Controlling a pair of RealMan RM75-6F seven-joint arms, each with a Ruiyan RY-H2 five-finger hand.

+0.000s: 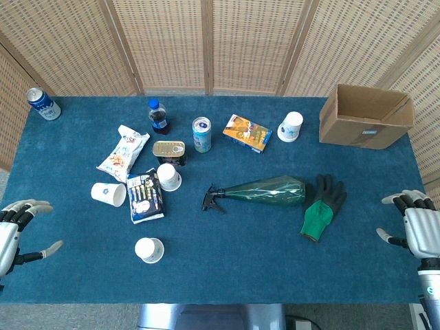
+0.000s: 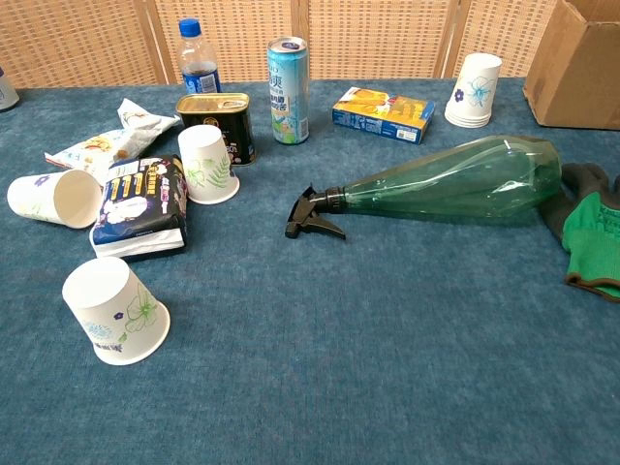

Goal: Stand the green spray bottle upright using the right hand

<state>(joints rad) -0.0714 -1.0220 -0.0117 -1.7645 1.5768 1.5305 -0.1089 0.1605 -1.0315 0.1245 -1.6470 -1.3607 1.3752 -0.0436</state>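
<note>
Green spray bottle (image 1: 265, 191) lies on its side, frame centre, base touching glove (image 1: 322, 206) | right hand (image 1: 416, 227) spread, empty, lower right, well apart | left hand (image 1: 15, 230) spread, empty | risk: smooth tapered body could roll; glove may snag the base.

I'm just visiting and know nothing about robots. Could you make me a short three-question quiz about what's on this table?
1. True or false: the spray bottle stands upright.
2. What lies against the bottle's wide end? A) glove B) soda can C) cardboard box
3. Fill in: the right hand holds ____.

Key:
1. False. It lies on its side, with its trigger pointing toward the robot's left.
2. A, the glove.
3. Nothing. It hovers open near the table edge, apart from the bottle.
</note>
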